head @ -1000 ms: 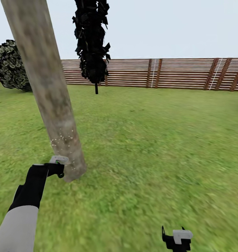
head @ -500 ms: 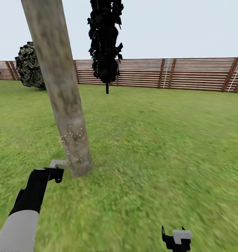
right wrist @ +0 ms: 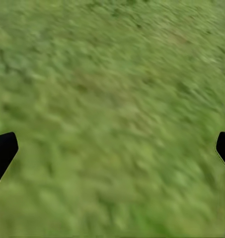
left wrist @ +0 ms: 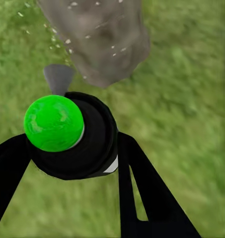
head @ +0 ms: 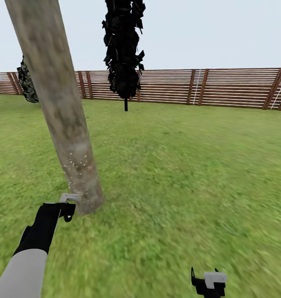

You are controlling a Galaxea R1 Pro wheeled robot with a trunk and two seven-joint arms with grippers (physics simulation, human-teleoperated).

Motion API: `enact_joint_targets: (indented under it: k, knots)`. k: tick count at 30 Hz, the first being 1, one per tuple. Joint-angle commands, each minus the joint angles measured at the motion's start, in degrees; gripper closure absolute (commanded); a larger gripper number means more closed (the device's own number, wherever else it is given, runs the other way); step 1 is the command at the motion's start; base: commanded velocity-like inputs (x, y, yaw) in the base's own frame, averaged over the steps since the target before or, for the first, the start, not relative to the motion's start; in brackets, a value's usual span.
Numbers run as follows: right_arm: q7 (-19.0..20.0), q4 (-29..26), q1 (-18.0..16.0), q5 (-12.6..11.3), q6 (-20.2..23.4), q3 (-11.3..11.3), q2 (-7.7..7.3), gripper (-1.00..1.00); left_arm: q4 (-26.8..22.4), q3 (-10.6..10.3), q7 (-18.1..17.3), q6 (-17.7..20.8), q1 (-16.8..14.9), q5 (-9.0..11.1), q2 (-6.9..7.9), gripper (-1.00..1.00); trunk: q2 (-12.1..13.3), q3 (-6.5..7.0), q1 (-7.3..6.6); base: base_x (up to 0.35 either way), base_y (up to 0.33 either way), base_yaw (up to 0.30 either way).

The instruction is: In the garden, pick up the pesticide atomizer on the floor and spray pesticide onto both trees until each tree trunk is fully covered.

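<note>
While the left gripper [head: 68,205] hangs low beside the foot of the tree trunk [head: 57,103], its jaws are clamped on the black atomizer [left wrist: 75,136] with the green spot. White specks [head: 76,163] dot the lower trunk, perhaps a thin mist. Dark foliage [head: 123,49] hangs before the fence [head: 223,87]. The right gripper [head: 209,282] hovers over grass [head: 190,174], jaws spread apart.

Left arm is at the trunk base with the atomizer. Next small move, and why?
Probably raise the left gripper with the black, green-topped pesticide atomizer and spray higher. White pesticide specks mark just a low band of the mottled grey-brown tree trunk; the bark above looks bare.
</note>
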Motion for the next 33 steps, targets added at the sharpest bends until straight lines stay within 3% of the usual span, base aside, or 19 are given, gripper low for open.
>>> enact_joint_targets:
  k: [1, 10, 19, 20, 22, 24, 31, 33]
  knots:
    - [0.0, 0.0, 0.0, 0.01, 0.0, 0.0, 0.0, -1.0, 0.01, 0.0, 0.08, -0.01, 0.0, 0.0, 0.0, 1.0, 0.0, 0.0, 0.0, 0.095, -0.263, 0.0]
    - [0.0, 0.0, 0.0, 0.0, 0.0, 0.0, 0.06, -1.0, 0.02, 0.08, 1.26, -0.01, 0.0, -0.07, 0.16, 1.0, 0.0, 0.0, 0.0, 0.084, -0.267, 0.013]
    - [0.0, 0.0, 0.0, 0.02, 0.02, 0.0, 0.09, -1.0, 0.37, 0.14, 1.38, 0.02, 0.0, -0.27, 0.54, 1.0, 0.0, 0.0, 0.0, 0.045, -0.269, 0.255]
    - [0.0, 0.0, 0.0, 0.01, 0.03, 0.0, 0.07, -1.0, 0.94, 0.44, 1.47, 0.01, 0.0, -0.3, 0.75, 1.0, 0.0, 0.0, 0.0, 0.051, -0.27, 0.278]
    - [0.0, 0.0, 0.0, 0.03, 0.02, 0.0, 0.08, -1.0, 3.72, 3.24, 3.25, -0.07, 0.0, -0.27, 1.48, 1.0, 0.0, 0.0, 0.0, 0.105, -0.269, 0.22]
    - [0.0, 0.0, 0.0, 0.03, 0.02, 0.0, 0.09, -1.0, 4.62, 3.63, 3.92, -0.14, 0.0, -0.17, 1.47, 1.0, 0.0, 0.0, 0.0, 0.149, -0.255, 0.089]
    - [0.0, 0.0, 0.0, 0.0, 0.02, 0.0, 0.06, -1.0, 5.37, 3.2, 4.55, -0.17, -0.21, -0.08, -1.91, 1.0, 0.0, 0.0, 0.0, 0.229, -0.197, 0.011]
    - [0.0, 0.0, 0.0, 0.01, 0.0, 0.0, 0.05, -1.0, 5.36, 3.18, 4.56, -0.13, -0.25, -0.14, -2.28, 1.0, 0.0, 0.0, 0.0, 0.244, -0.184, 0.0]
